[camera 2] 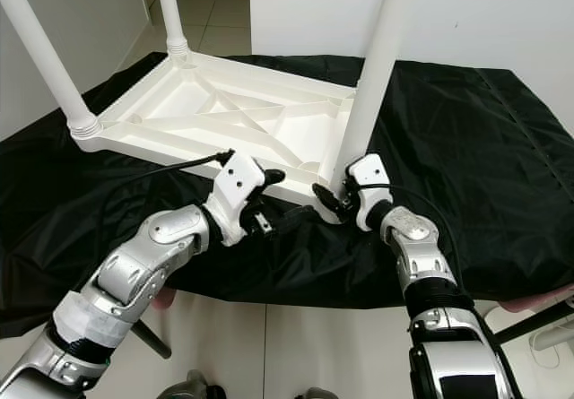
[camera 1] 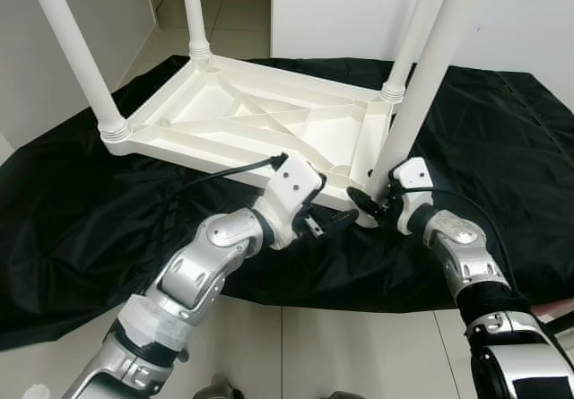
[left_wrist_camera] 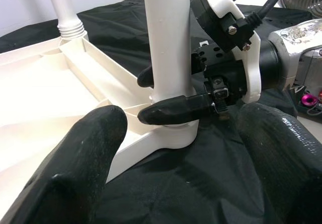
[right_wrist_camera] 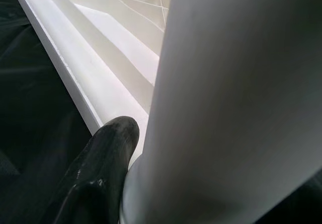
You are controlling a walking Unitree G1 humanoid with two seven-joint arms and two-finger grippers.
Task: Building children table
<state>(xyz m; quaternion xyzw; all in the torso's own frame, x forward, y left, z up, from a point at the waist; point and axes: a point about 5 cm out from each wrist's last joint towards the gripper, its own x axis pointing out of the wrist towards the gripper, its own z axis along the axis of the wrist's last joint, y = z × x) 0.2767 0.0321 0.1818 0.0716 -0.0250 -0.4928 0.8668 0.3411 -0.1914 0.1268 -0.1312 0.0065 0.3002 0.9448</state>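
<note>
You've got the white tabletop (camera 1: 260, 121) upside down on the black cloth (camera 1: 502, 148), w/ all 4 legs standing up from the corners. The near-right leg (camera 1: 421, 85) is the one in work: your right gripper (left_wrist_camera: 171, 95) pinches it right at the base, one finger each side, just above its corner socket. Left gripper (camera 1: 330, 226) hovers just beside that corner, fingers spread, holding nothing. Looks nearly done imo; what's left is prob seating this last leg fully, then flipping the table upright.
</note>
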